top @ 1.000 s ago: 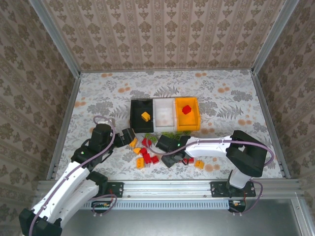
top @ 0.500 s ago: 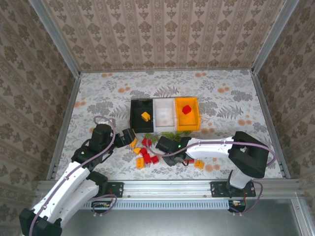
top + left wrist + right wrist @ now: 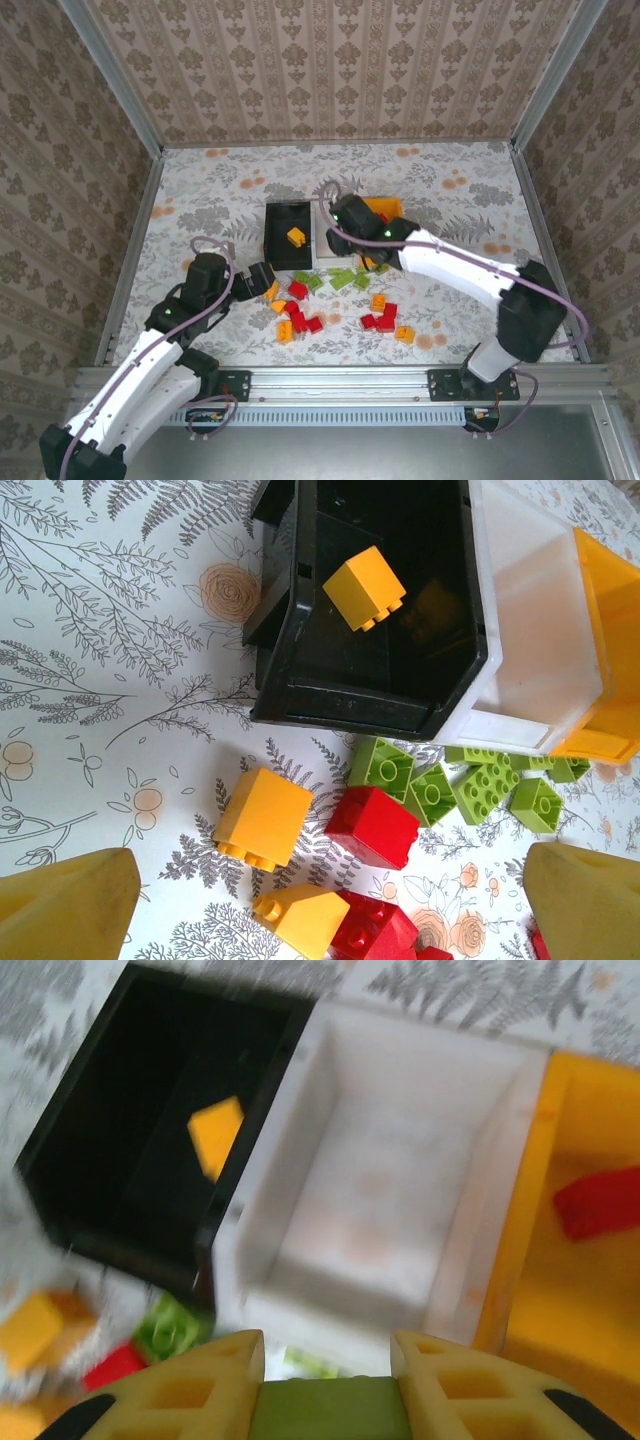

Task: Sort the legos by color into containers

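- Right wrist view is showing the right claw [image 3: 325,1392] clamping a light-green lego [image 3: 325,1418] between its fingers, hanging just off the near wall of the white bin [image 3: 385,1220].
- Delivery is the step in hand, by my reading. The white bin is lying bare, while the black bin [image 3: 120,1150] at its 9 o'clock is carrying a yellow lego [image 3: 215,1135]. The orange bin [image 3: 550,1330] at its 3 o'clock is carrying a red lego [image 3: 600,1200], so green is belonging in white.
- Next move is calling for a short push toward 12 o'clock until the lego is sitting over the white floor, then parting the fingers. Drifting sideways is risking a drop into a neighbouring bin.
- Left claw [image 3: 320,920] is hanging spread wide and gripping nothing, above the loose legos [image 3: 298,290] on the tabletop [image 3: 200,200], at 6 o'clock of the black bin.
- Green legos [image 3: 470,790] are crowding against the bins' near walls, and the loose legos are lying jumbled, several touching, so later picks are looking cramped.
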Tool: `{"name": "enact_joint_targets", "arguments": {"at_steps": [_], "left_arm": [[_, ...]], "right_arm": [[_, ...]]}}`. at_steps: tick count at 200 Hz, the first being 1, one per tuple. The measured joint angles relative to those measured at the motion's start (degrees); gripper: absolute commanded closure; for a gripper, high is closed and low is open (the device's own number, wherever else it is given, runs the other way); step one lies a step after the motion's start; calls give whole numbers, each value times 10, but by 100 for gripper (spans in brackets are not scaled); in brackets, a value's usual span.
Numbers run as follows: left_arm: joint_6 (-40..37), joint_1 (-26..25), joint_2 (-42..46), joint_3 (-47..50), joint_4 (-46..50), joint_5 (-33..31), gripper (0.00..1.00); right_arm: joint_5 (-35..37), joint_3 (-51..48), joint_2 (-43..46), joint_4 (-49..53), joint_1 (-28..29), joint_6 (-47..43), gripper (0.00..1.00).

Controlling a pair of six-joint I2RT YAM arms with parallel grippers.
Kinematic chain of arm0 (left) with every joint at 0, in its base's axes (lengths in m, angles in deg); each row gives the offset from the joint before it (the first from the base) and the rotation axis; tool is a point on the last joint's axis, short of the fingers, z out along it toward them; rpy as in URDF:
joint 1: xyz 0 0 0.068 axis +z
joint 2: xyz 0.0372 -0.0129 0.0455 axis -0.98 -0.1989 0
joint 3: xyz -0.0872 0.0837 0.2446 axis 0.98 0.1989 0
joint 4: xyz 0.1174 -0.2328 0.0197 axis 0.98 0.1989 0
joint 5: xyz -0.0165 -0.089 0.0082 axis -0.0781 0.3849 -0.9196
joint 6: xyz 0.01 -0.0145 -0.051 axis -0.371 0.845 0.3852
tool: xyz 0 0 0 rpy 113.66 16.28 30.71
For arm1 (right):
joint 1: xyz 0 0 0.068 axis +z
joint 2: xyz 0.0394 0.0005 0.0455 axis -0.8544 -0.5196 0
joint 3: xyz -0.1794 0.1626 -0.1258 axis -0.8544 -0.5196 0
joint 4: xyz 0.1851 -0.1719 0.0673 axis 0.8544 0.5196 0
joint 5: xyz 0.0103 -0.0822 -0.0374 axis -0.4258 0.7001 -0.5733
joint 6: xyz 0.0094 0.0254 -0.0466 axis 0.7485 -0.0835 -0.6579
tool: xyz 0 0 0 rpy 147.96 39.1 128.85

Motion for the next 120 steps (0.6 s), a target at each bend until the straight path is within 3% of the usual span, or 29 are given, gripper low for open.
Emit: {"name": "enact_joint_targets", "arguments": {"at_steps": [36, 59, 81, 120], "left_arm": [[0, 0, 0, 20, 0, 4, 0], [0, 0, -1, 29, 2, 9, 0], [0, -2, -8, 29, 3, 16, 2], [-2, -48, -28, 36, 0, 12, 12]], "right_arm": [[17, 70, -119, -5, -33, 16, 58], [24, 100, -167, 1, -37, 31, 40], [26, 113, -175, 4, -37, 36, 31], [25, 93, -144, -10, -37, 47, 30]]}}
